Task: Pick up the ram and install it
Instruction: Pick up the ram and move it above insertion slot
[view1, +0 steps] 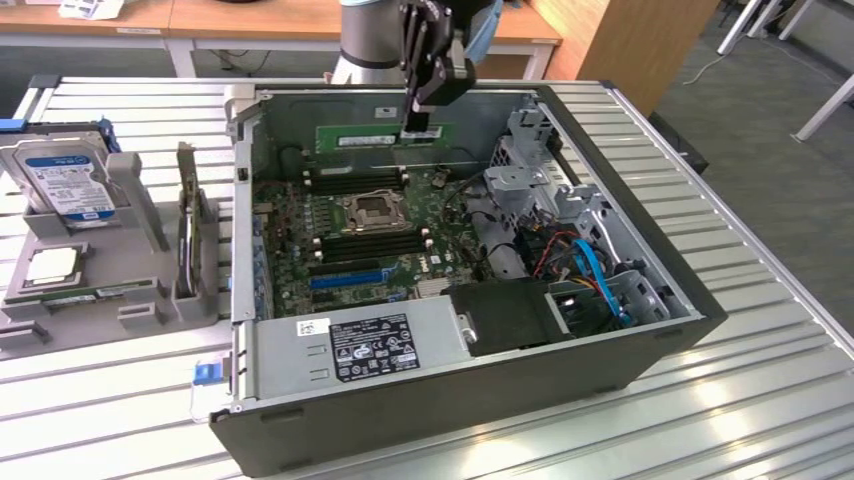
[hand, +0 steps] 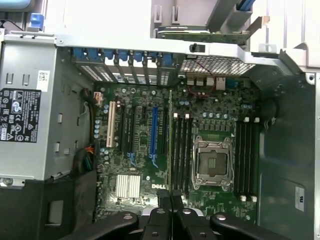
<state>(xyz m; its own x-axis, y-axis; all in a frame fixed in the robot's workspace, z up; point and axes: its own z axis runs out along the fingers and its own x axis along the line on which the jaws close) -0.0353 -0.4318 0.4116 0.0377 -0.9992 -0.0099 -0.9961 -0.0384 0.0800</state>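
Note:
The ram (view1: 374, 135) is a long green stick, held level in the air over the far end of the open computer case (view1: 667, 330). My gripper (view1: 418, 128) is shut on its top edge, near the stick's end at the exterior view's right. In the wrist view the ram (hand: 171, 135) shows edge-on as a thin line running out from my gripper (hand: 171, 200). It hangs above the motherboard (hand: 135, 100), just beside a bank of black memory slots (hand: 181, 150) next to the CPU socket (hand: 212, 160).
A second bank of black slots (hand: 245, 160) lies past the socket, and a blue slot (hand: 154, 130) lies on the ram's other side. The power supply (view1: 360, 345) and cabled drive cage (view1: 547, 220) crowd the case. A hard drive (view1: 67, 180), a CPU (view1: 54, 265) and another green stick (view1: 100, 292) sit outside.

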